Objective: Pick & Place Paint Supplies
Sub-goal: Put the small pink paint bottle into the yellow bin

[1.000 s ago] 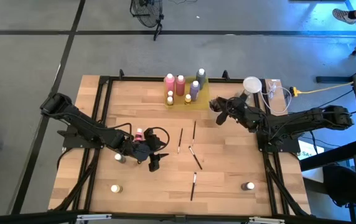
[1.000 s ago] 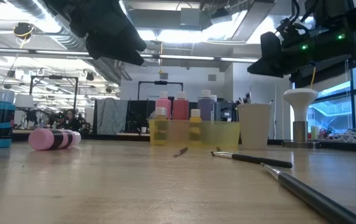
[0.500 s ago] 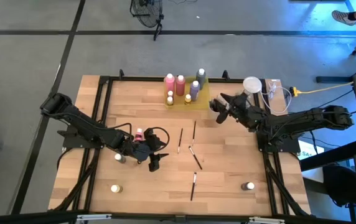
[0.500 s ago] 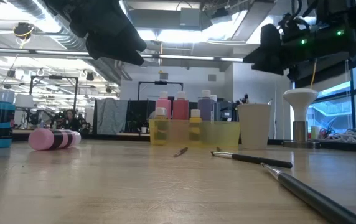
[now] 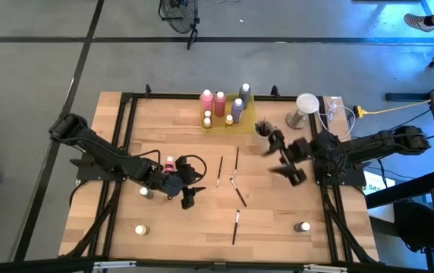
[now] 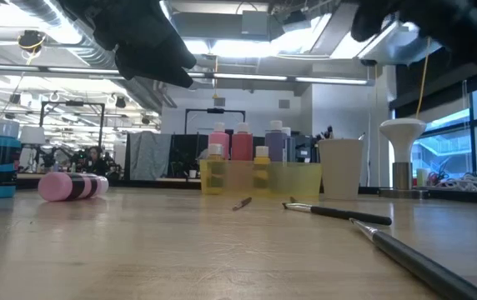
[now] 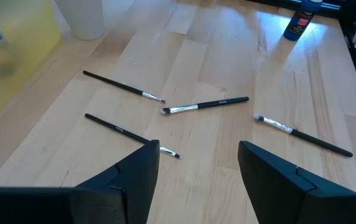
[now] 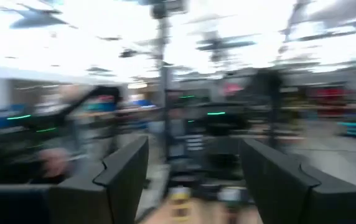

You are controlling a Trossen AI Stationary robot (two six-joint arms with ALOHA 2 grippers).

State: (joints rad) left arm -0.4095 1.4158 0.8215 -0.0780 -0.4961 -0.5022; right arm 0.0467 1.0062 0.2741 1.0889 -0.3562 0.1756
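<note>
Right gripper point(image 5: 287, 163) is wide open and empty above the table with 4 paintbrushes point(image 5: 236, 180) just off its fingertips toward the left gripper point(image 5: 187, 191), also spread empty, so come down straddling 1 handle.

Your left gripper point(image 5: 187, 199) hangs over the table with jaws apart; your right gripper point(image 8: 193, 180) is raised, jaws spread.

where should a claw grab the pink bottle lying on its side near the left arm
Grip the pink bottle across the middle of its round body, coming straight down from above. It lies flat on the table with its long axis level, so its curved sides are exposed and the fingers should close across that axis. The left claw, open, is probably nearest.
</note>
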